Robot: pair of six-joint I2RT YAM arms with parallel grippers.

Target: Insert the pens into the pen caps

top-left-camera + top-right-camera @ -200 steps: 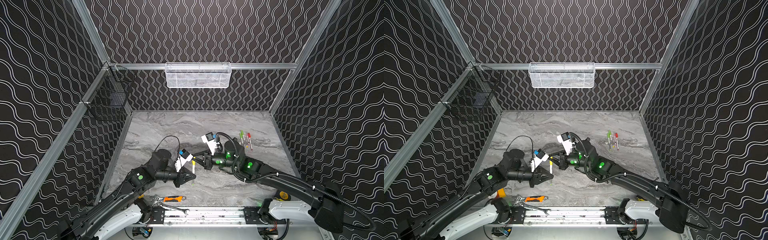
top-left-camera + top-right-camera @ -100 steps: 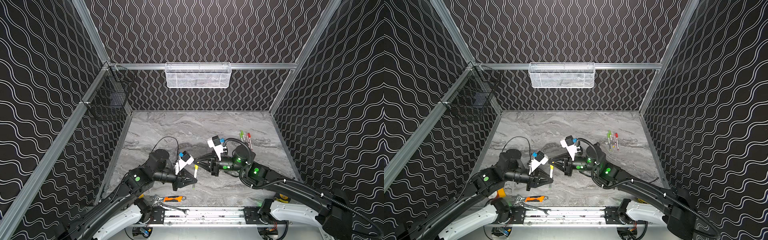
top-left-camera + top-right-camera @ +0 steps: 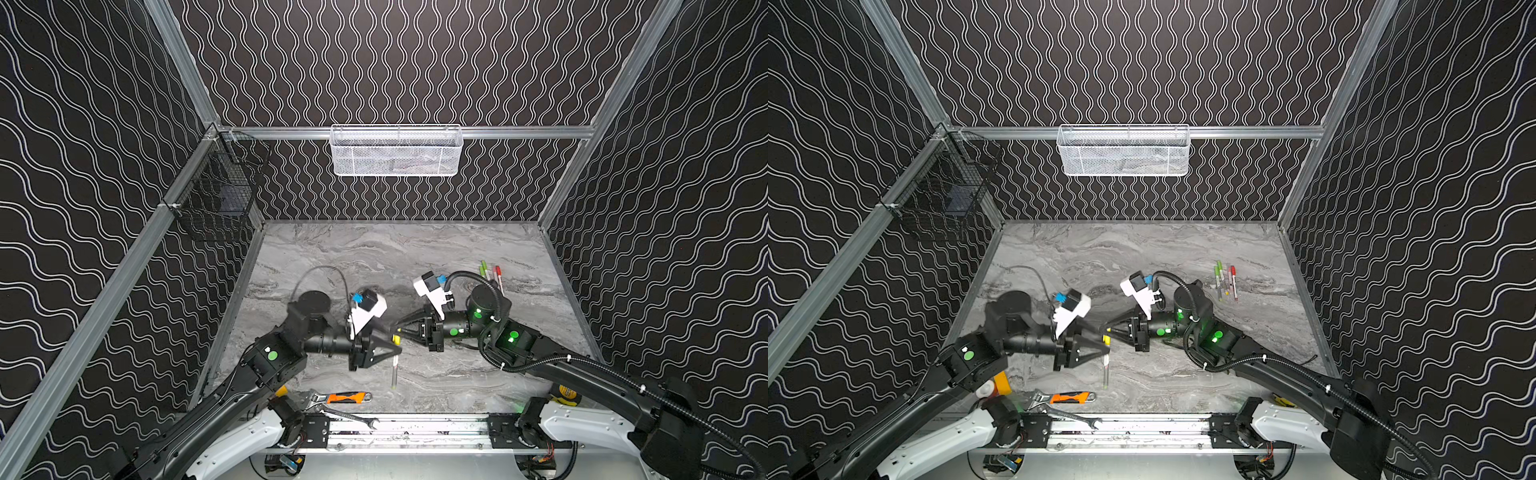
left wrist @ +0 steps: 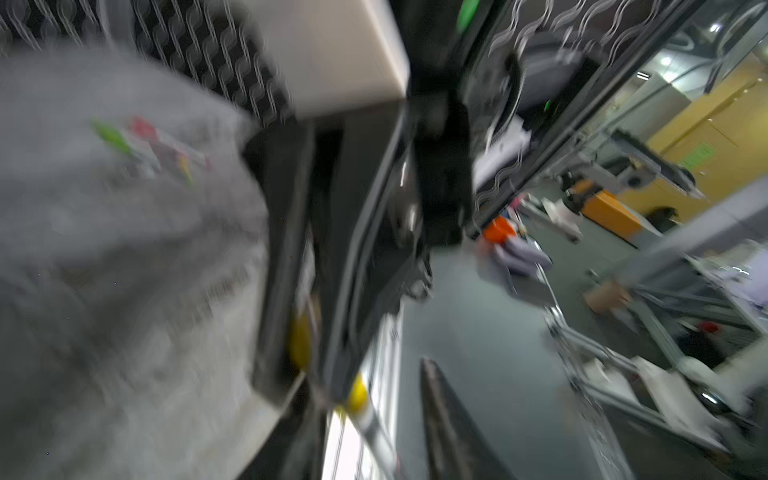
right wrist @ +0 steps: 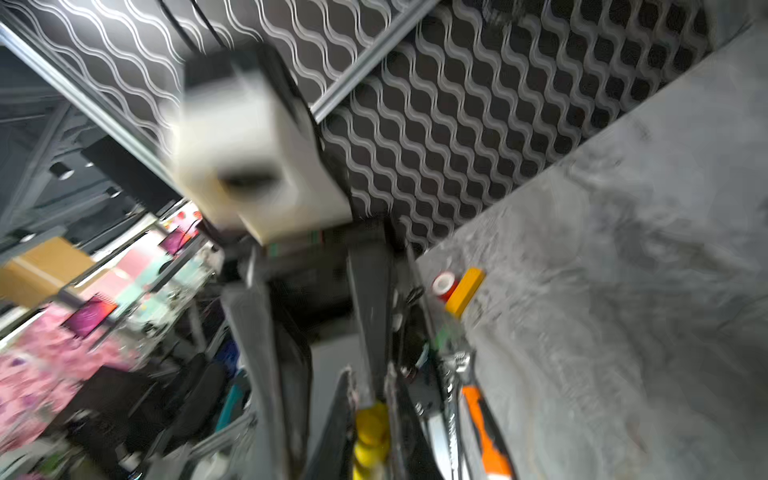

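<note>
Grey marble counter (image 3: 374,249): the right tool (image 3: 400,331) is clamped tight on one yellow cap (image 5: 370,436). One pen (image 3: 394,372) hangs at the left tool (image 3: 397,345), which is opening. If loose, that pen could drop uncapped. Three capped pens (image 3: 1225,280) lie far right.

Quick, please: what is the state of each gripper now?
Left gripper: opening; a pen hangs by its tips.
Right gripper: closed on the yellow cap.
</note>
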